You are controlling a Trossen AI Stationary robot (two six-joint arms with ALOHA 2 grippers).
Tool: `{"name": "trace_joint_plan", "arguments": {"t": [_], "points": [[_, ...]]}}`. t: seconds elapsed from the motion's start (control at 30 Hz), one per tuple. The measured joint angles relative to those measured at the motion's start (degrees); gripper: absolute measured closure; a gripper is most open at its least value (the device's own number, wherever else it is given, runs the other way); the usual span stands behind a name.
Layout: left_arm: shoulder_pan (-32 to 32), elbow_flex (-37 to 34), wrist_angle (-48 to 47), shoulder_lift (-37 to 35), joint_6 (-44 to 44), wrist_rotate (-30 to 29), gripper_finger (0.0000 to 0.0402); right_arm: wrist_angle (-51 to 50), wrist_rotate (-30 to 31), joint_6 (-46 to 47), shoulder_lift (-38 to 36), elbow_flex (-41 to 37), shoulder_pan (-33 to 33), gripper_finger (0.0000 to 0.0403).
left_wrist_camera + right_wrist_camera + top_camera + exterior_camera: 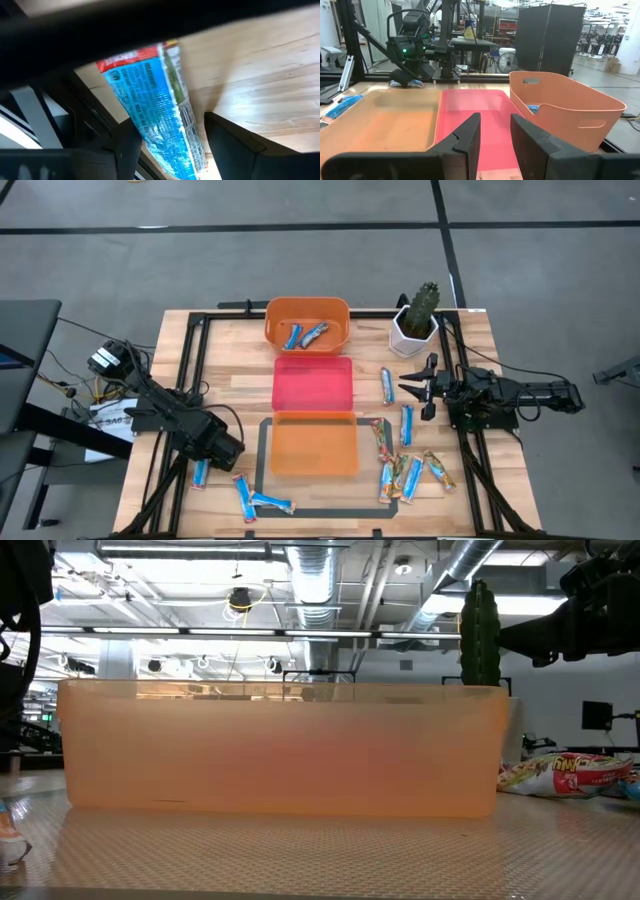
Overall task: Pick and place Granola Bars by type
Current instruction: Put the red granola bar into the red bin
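From above, a wooden table holds three containers in a line down the middle: an orange bin [307,322] at the far end with two blue granola bars [305,334] inside, a pink-red tray [313,384] next, and an orange tray [309,445] nearest. More granola bars lie loose at the near right [408,471] and near left [262,500]. The left gripper [203,463] is low at the near left, over a blue bar [200,473] by the table edge. The right gripper [417,388] waits right of the pink-red tray, near a potted cactus [418,315]

From table height, the orange tray [280,750] fills the view, with a multicoloured bar [565,775] at its right and the cactus [480,635] behind

The left wrist view shows the blue bar [160,110] lying on the wood between the dark fingers [235,145], which stand spread on either side without clamping it

The right wrist view shows its own fingers [470,140] parted by a narrow gap, holding nothing, facing the pink-red tray [470,107], the orange bin [565,107] and the left arm [415,45] beyond
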Motion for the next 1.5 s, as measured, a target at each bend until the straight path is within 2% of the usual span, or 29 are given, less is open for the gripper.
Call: {"name": "trace_joint_plan", "arguments": {"t": [0.43,0.6,0.8,0.9,1.13,1.5], "points": [[0.3,-0.1,3.3,0.1,1.9,-1.7,0.0321,0.0,0.0,0.0,0.0,0.0,0.0,0.0301],[1.5,-0.2,4.5,0.1,3.4,-1.5,0.0344,0.0,0.0,0.0,0.0,0.0,0.0,0.0301],[3.2,-0.3,7.3,-0.5,4.7,-2.3,0.0349,0.0,0.0,0.0,0.0,0.0,0.0,0.0301],[4.7,-0.3,9.9,-2.0,5.0,-5.9,0.0349,0.0,0.0,0.0,0.0,0.0,0.0,0.0301],[8.9,-0.3,14.4,-7.8,5.3,-20.1,0.0351,0.0,0.0,0.0,0.0,0.0,0.0,0.0301],[16.0,-0.3,18.0,-18.3,10.0,-31.7,0.0352,0.0,0.0,0.0,0.0,0.0,0.0,0.0301]]}}
